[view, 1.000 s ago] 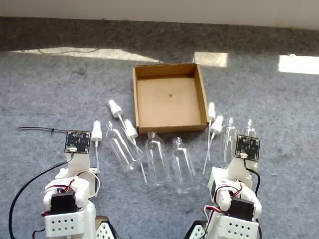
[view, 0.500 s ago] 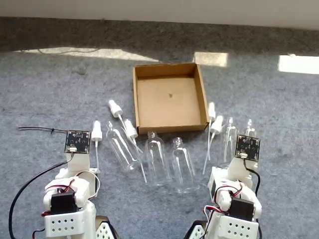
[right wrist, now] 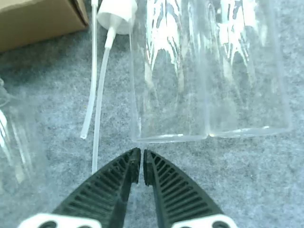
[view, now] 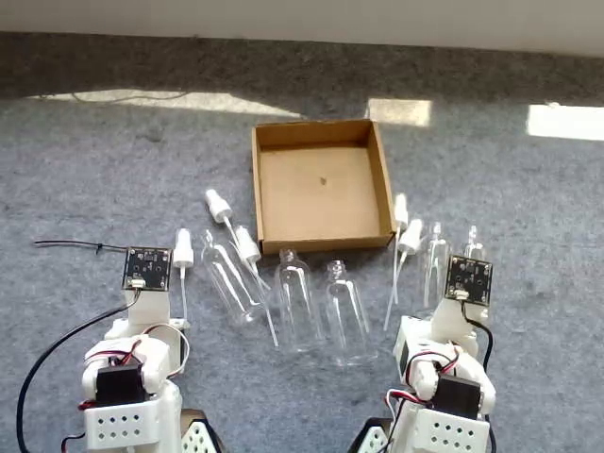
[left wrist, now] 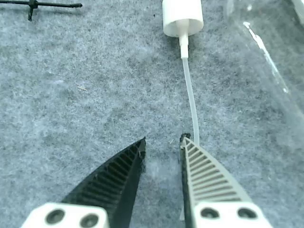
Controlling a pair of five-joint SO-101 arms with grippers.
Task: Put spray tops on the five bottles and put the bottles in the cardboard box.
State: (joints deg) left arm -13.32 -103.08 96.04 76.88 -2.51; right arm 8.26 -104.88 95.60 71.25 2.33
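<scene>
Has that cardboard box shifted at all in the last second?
No. The cardboard box sits just as before beside the sunlit patch.

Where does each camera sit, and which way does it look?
High view: fixed overhead, looking down on the cardboard box, bottles and spray tops; left arm and right arm show below.
Left wrist view: on the left arm, looking past its open left gripper at a spray top.
Right wrist view: on the right arm, past its shut right gripper at two bottles.
Shared: the high view shows that spray top leftmost.

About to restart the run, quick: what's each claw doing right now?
Left claw: open, holding nothing.
Right claw: closed, holding nothing.
</scene>
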